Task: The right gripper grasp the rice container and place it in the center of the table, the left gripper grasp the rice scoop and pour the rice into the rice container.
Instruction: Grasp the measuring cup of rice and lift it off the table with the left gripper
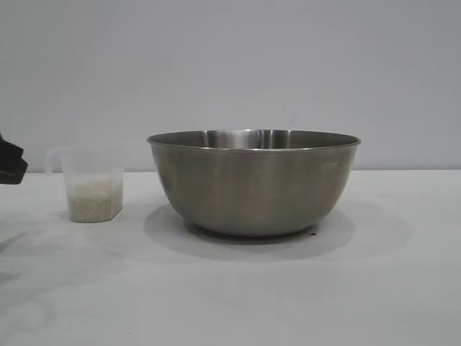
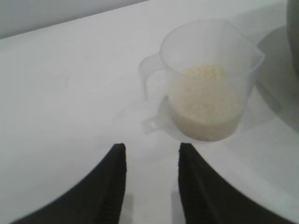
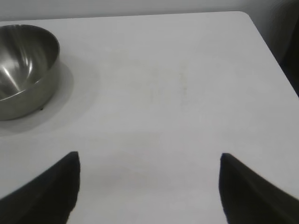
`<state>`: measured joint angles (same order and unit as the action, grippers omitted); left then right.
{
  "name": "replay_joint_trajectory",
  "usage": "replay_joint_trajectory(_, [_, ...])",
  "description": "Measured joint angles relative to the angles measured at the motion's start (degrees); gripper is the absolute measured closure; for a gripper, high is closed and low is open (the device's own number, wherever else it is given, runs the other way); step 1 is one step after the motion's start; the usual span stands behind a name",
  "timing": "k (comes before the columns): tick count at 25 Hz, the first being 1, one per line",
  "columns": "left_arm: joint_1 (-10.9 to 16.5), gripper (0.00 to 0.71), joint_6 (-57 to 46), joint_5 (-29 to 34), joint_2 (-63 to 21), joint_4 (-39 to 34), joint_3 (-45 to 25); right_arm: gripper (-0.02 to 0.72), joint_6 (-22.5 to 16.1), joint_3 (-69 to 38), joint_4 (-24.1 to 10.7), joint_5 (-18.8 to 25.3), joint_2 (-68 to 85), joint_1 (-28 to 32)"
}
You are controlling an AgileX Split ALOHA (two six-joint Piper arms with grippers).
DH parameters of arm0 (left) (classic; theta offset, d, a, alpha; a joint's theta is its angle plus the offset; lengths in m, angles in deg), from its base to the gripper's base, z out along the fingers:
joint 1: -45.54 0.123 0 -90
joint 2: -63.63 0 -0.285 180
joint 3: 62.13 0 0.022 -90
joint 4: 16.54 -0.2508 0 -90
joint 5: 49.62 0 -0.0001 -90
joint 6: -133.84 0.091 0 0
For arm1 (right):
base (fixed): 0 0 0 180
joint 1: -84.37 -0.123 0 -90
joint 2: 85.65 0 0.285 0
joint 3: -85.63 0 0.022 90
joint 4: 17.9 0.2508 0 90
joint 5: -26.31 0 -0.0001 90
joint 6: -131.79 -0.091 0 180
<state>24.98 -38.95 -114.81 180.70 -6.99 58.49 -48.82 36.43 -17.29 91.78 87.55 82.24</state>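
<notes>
The rice container (image 1: 253, 182), a large steel bowl, stands on the white table (image 1: 238, 295) near its middle; the right wrist view shows it (image 3: 23, 67) far off. To its left stands the rice scoop (image 1: 91, 184), a frosted plastic cup with a loop handle, holding rice (image 1: 94, 198). In the left wrist view the scoop (image 2: 210, 79) with its rice (image 2: 205, 100) sits just beyond my left gripper (image 2: 152, 149), whose fingers are narrowly apart with only bare table between them. A black part of the left arm (image 1: 10, 162) shows at the exterior view's left edge. My right gripper (image 3: 149, 158) hangs wide open over bare table.
The table's far edge and rounded corner (image 3: 243, 14) show in the right wrist view, with a dark area beyond. A plain grey wall (image 1: 230, 65) stands behind the table.
</notes>
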Motion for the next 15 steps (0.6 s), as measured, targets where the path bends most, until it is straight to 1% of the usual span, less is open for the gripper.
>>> replay_joint_trajectory(1, [0.0, 0.459, 0.0, 0.0, 0.6, 0.0, 0.6, 0.15, 0.0, 0.0, 0.0, 0.0, 0.0, 0.0])
replay_joint_trajectory(15, [0.0, 0.459, 0.3, 0.0, 6.8, 3.1, 8.0, 0.15, 0.0, 0.0, 0.0, 0.0, 0.0, 0.0])
